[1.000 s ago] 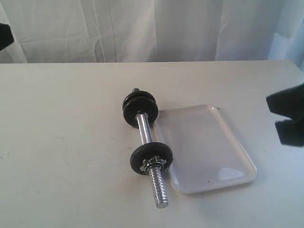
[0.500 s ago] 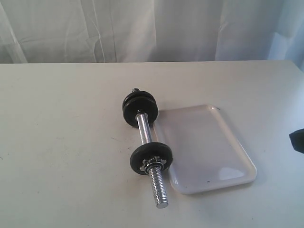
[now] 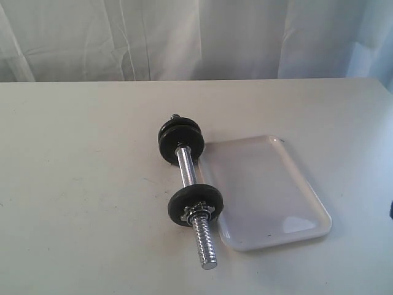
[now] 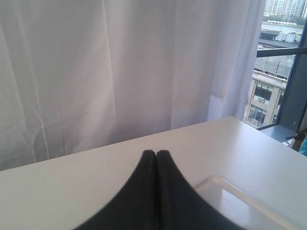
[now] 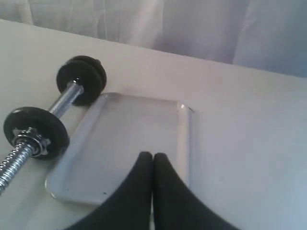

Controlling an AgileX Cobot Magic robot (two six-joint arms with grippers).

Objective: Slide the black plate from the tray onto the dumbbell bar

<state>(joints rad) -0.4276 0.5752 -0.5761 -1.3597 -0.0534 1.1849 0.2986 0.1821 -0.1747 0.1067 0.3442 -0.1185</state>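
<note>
A black plate (image 3: 195, 204) sits upright on the dumbbell bar (image 3: 186, 167), with the star-shaped nut (image 3: 200, 212) against its near face. Two more dark discs (image 3: 181, 139) stand at the bar's far end. The white tray (image 3: 264, 184) lies just right of the bar and holds nothing. My right gripper (image 5: 153, 155) is shut and empty above the tray's (image 5: 129, 139) near edge, with the plate (image 5: 36, 129) off to one side. My left gripper (image 4: 156, 152) is shut and empty above the table, a tray corner (image 4: 240, 211) beside it.
The bar's bare threaded end (image 3: 205, 244) points toward the table's front edge. A white curtain (image 3: 196, 37) hangs behind the table. In the left wrist view a window (image 4: 283, 62) shows past the table's corner.
The right gripper has drawn back out of the exterior view past its right edge. The dark shape at that view's upper left has gone too. The dumbbell and tray have not moved.
</note>
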